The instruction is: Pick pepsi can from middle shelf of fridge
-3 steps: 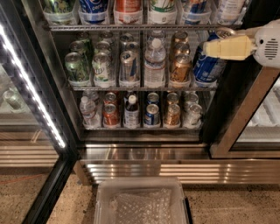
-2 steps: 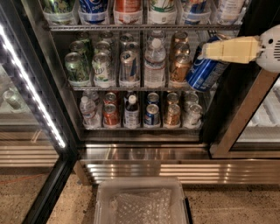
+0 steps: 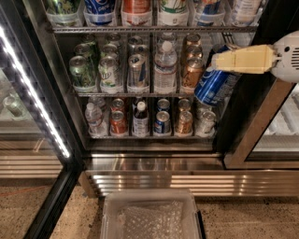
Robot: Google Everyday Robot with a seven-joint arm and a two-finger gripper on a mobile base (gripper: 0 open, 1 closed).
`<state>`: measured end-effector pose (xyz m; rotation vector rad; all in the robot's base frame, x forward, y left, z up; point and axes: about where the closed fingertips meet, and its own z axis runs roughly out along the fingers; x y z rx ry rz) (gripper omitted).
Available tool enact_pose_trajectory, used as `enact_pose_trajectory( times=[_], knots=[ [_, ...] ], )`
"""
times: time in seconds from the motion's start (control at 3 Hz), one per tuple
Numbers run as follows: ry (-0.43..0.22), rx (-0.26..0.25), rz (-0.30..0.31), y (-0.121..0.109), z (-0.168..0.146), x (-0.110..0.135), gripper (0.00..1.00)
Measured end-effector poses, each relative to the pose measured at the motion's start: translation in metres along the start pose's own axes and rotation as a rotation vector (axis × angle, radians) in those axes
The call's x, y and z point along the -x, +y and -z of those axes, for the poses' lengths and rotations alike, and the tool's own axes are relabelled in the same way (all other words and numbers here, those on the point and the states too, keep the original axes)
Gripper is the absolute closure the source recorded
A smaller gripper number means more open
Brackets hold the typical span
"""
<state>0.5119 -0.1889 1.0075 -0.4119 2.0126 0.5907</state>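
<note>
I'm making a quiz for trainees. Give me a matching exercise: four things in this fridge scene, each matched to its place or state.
1 pepsi can
2 water bottle
3 gripper
4 plastic bin

a upright, centre of the middle shelf
b on the floor
c tilted, at that shelf's right end
d shut on the can's top, at the right

Pairs: 1c, 2a, 3d, 4b

We are losing the top of the pepsi can (image 3: 215, 87) behind the pincer (image 3: 218, 62) at right; the frame is cropping the upper bottles (image 3: 173, 13).
</note>
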Motion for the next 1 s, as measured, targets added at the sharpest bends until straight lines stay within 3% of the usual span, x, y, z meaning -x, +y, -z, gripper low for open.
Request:
enact_pose_trajectory(
  times=[0.33,1.0],
  knots=[
    [0.006,0.053,-0.019,0.016,-0.004,-0.009,1.0],
    [0.042,0.385,-0.081,0.113,-0.022,-0.055,1.0]
  ],
)
